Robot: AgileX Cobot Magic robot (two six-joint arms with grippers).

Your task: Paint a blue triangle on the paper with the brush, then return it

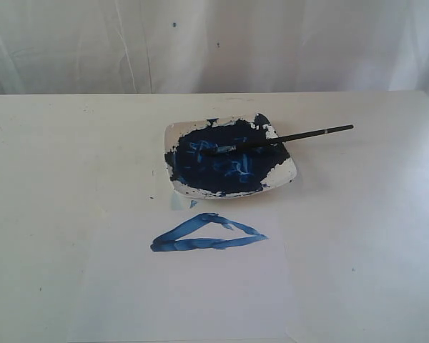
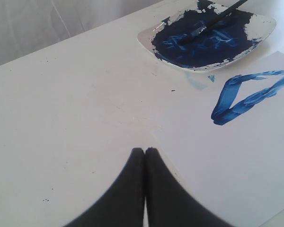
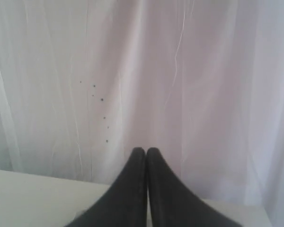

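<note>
A blue triangle (image 1: 207,234) of streaky strokes lies on the paper (image 1: 200,293) in the exterior view, just in front of the dish. It shows again as the blue triangle (image 2: 248,97) on the paper (image 2: 236,161) in the left wrist view. The brush (image 1: 300,136) rests across the dish with its bristle end in the paint and its black handle sticking out to the right; the brush (image 2: 213,19) lies the same way in the left wrist view. My left gripper (image 2: 145,150) is shut and empty, held level above the table, off to the side of the paper. My right gripper (image 3: 146,150) is shut and empty, facing the curtain. Neither gripper appears in the exterior view.
A square white dish (image 1: 286,171) holds dark blue paint with light streaks; the dish (image 2: 265,26) sits near the paper's far edge. A small blue smudge (image 1: 193,204) marks the paper by the dish. A white curtain (image 3: 180,71) hangs behind the off-white table (image 1: 57,179).
</note>
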